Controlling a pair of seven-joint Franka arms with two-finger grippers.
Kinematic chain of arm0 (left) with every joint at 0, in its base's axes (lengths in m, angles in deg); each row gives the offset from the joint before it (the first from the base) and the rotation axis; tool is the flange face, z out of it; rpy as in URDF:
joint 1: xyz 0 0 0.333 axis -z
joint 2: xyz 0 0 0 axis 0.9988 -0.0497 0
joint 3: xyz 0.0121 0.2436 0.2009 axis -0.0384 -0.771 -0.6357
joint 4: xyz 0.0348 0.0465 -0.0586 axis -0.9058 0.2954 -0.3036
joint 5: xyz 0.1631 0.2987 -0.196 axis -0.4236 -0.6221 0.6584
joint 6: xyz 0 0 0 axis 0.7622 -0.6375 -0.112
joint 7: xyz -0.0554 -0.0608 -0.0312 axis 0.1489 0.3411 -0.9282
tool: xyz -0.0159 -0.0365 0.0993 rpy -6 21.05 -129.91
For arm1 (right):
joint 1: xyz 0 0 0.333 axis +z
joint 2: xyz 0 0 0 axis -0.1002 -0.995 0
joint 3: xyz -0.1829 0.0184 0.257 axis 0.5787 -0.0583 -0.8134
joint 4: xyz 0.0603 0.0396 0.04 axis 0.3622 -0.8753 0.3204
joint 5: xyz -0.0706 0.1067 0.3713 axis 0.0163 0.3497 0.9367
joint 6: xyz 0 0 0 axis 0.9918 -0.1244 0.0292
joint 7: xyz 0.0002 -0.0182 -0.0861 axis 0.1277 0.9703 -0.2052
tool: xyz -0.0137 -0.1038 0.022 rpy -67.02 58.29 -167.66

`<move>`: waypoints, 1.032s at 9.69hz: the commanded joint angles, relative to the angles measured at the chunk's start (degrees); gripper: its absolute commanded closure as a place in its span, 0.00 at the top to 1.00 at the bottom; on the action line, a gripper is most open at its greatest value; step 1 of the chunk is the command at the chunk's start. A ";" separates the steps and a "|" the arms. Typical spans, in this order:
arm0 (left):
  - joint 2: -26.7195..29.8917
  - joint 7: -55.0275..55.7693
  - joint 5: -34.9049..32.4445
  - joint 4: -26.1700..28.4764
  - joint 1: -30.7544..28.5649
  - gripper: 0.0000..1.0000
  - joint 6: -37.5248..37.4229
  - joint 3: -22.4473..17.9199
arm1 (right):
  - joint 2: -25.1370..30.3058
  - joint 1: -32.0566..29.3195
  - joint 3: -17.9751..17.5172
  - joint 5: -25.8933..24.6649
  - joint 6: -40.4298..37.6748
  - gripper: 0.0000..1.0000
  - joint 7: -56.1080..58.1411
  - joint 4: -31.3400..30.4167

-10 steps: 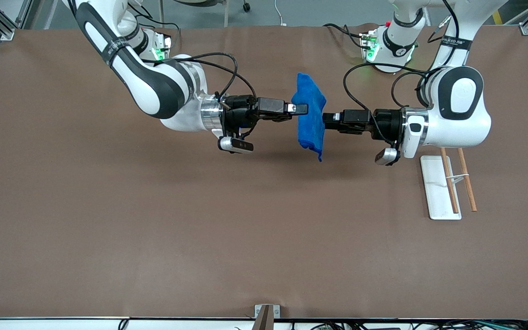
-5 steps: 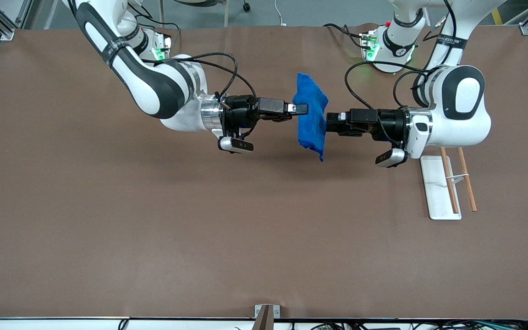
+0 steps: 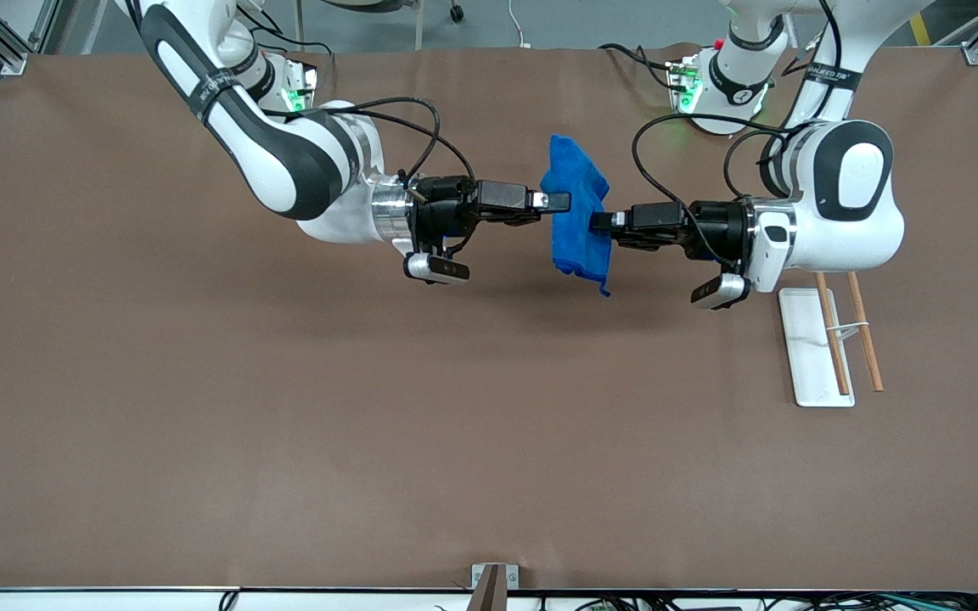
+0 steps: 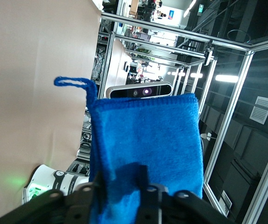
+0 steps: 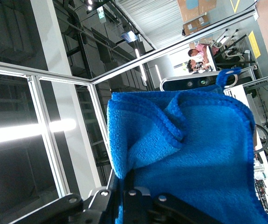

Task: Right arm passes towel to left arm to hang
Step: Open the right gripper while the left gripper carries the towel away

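Observation:
The bright blue towel (image 3: 578, 229) hangs folded in the air over the middle of the table. My right gripper (image 3: 559, 202) is shut on the towel's edge toward the right arm's end, and the towel fills the right wrist view (image 5: 194, 149). My left gripper (image 3: 598, 224) is open at the towel's other edge, its fingers apart with the cloth between them. In the left wrist view the towel (image 4: 147, 135) hangs flat in front of the camera, with its small loop (image 4: 73, 83) sticking out from one corner.
A white base plate (image 3: 810, 356) with two wooden rods (image 3: 867, 339) stands on the brown table toward the left arm's end, just nearer to the front camera than the left arm's wrist. Cables trail at both arm bases.
My left gripper drew back a little, then moved in so its fingers now straddle the towel. The towel's low corner swung slightly toward the left arm. The right arm has not moved.

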 commanded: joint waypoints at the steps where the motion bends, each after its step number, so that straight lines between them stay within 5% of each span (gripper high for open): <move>1: -0.23 -1.92 0.02 1.06 -0.14 0.00 1.46 0.11 | -0.12 -0.38 -0.71 1.93 -0.34 0.00 1.43 0.06; 5: 0.12 -1.13 -3.83 -0.25 -0.40 0.00 1.46 -0.33 | -0.20 -0.38 -0.71 1.93 -0.26 0.02 1.43 0.06; 6: 0.12 -1.04 -6.64 -1.04 -0.93 0.00 1.46 -0.33 | -0.20 -0.82 -0.71 1.85 0.18 0.41 1.61 0.06; 7: 0.04 -0.78 -8.76 -1.83 -1.11 0.00 1.55 -0.42 | -0.12 -1.26 -0.45 1.15 0.45 0.99 1.43 -0.03; 8: 0.56 -0.61 -11.82 -1.93 -1.46 0.00 1.55 -0.51 | -0.12 -2.57 -0.10 -0.34 0.45 1.00 1.43 -0.46; 10: 2.49 1.42 -22.25 -3.84 -3.30 0.00 1.81 -0.60 | -0.12 -6.52 1.04 -13.28 1.23 1.00 0.91 -2.39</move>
